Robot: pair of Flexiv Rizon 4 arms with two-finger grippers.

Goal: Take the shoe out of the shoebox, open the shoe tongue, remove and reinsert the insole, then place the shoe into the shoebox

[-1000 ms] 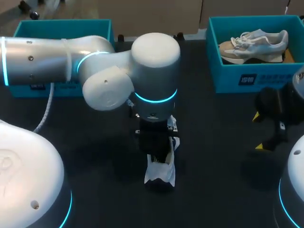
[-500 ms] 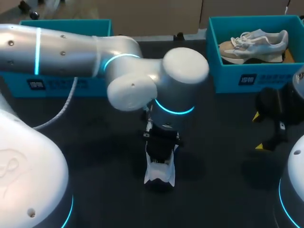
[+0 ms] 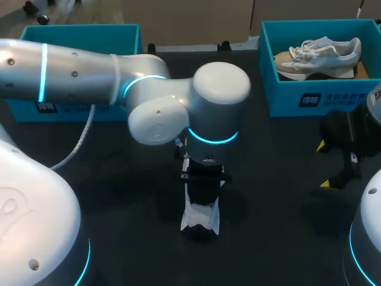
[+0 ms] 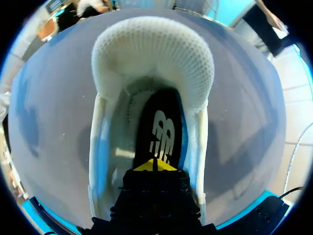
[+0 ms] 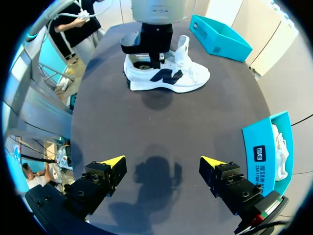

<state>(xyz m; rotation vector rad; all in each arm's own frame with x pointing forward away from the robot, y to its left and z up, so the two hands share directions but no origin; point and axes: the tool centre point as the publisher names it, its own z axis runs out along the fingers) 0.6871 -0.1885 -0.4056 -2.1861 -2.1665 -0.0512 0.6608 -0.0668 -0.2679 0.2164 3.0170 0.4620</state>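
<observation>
A white shoe (image 3: 199, 221) with a dark side logo stands on the black table, seen side-on in the right wrist view (image 5: 176, 78). Its tongue (image 5: 183, 49) is pulled up. My left gripper (image 4: 155, 166) comes straight down into the shoe's heel opening and is shut against the black insole (image 4: 159, 129), forward of its heel end. The insole lies slanted inside the shoe, with a blue edge showing. In the head view the shoe hides the gripper's tips. My right gripper (image 3: 324, 165) hangs open and empty near the table's right edge, far from the shoe (image 5: 164, 161).
A teal shoebox (image 3: 309, 98) at the back right holds a second pale shoe (image 3: 321, 56). Another teal box (image 3: 77, 28) stands at the back left, partly behind my left arm. Bare black tabletop lies between the shoe and the right gripper.
My left arm's elbow and wrist swung to the right and then back a little, while its gripper stayed in the shoe's heel. The right arm has not moved.
</observation>
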